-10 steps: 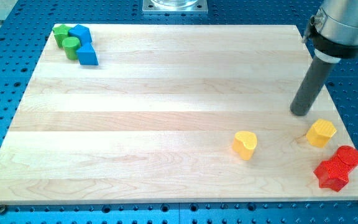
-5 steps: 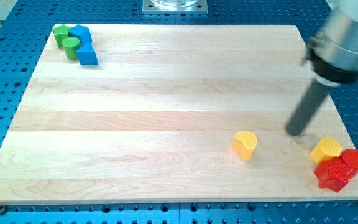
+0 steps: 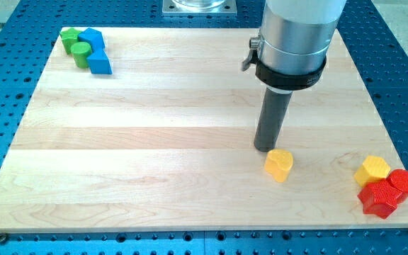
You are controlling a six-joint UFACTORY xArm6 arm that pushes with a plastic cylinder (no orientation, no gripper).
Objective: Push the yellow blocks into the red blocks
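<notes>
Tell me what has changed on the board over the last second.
My tip pushed the yellow hexagonal block toward the view's bottom right until it met the red blocks, then swung to the view's left. It now sits just above and left of the yellow heart block, close to it. The heart block and the green and blue blocks at the top left have not moved.

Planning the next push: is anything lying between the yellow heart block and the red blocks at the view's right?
Only the yellow hexagon block, which sits against the red blocks on their upper-left side. The board between it and the yellow heart block is bare. My tip stands just above-left of the heart.
</notes>
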